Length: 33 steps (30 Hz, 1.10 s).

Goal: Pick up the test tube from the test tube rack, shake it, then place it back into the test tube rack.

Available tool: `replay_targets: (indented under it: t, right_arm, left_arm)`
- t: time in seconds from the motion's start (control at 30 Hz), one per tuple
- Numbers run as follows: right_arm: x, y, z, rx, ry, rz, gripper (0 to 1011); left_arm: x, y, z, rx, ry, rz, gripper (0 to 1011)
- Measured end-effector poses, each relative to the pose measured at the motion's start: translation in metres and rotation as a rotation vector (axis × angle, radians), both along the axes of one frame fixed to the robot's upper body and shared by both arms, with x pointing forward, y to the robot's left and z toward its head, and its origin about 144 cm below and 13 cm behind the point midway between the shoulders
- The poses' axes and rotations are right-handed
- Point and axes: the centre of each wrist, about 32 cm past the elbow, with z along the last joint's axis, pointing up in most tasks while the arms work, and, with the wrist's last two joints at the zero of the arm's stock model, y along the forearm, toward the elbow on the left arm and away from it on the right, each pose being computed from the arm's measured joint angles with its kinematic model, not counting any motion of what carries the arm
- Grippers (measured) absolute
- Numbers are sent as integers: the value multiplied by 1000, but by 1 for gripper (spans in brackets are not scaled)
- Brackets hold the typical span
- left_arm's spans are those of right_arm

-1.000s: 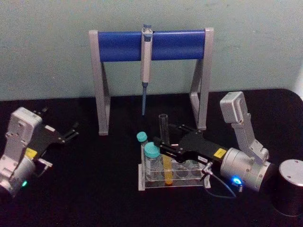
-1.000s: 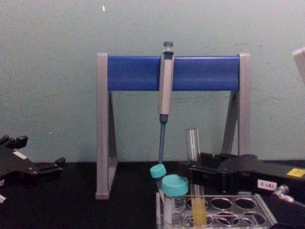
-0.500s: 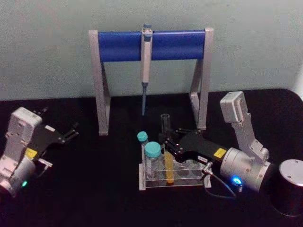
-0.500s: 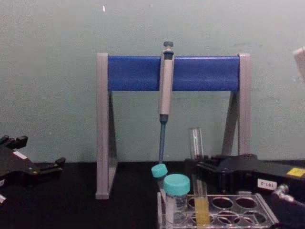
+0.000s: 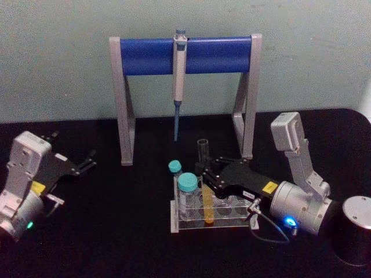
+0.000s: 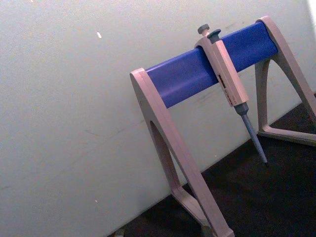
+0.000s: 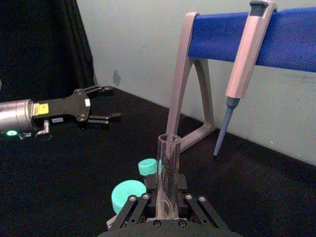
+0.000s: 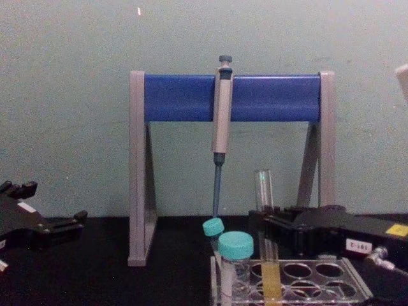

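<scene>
Starting at the far left over the black desk [image 5: 127, 231]: left gripper [image 7: 112, 102], idle, jaws spread wide and empty. Next, standing at the back by the wall, grey-and-blue pipette stand [image 5: 185, 55] with a grey pipette [image 5: 179, 75] hanging from its bar, tip down. In front of it, clear test tube rack [image 5: 232, 223] holding two teal-capped vials [image 5: 186, 185] at its left end. Just right of those, upright in a rack hole, test tube [image 5: 202, 153], yellow liquid at the bottom, clear top above the plate. Reaching in from the right, right gripper [image 5: 205, 174], jaws clamped on the tube's middle. Farthest right, dark cylinder [image 5: 355, 229].
</scene>
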Motion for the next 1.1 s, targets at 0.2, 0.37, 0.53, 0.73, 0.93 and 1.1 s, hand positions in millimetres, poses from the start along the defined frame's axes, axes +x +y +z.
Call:
replay_targets:
  t: [0.2, 0.37, 0.53, 0.73, 0.93, 1.1]
  right_arm:
    - [-4, 0, -1, 26, -38, -2, 229]
    - [-8, 0, -3, 46, -71, -3, 229]
    - [-16, -1, -4, 66, -96, 0, 229]
    - [-22, -3, 1, 83, -133, -1, 229]
    - [-27, -5, 15, 87, -190, -1, 229]
    - [-28, -8, 27, 96, -228, -7, 229]
  left_arm:
    - [0, 0, 0, 0, 0, 0, 1001]
    - [0, 0, 0, 0, 0, 0, 1001]
    - [0, 0, 0, 0, 0, 0, 1001]
    - [0, 0, 0, 0, 0, 0, 1001]
    - [0, 0, 0, 0, 0, 0, 1001]
    - [0, 0, 0, 0, 0, 0, 1001]
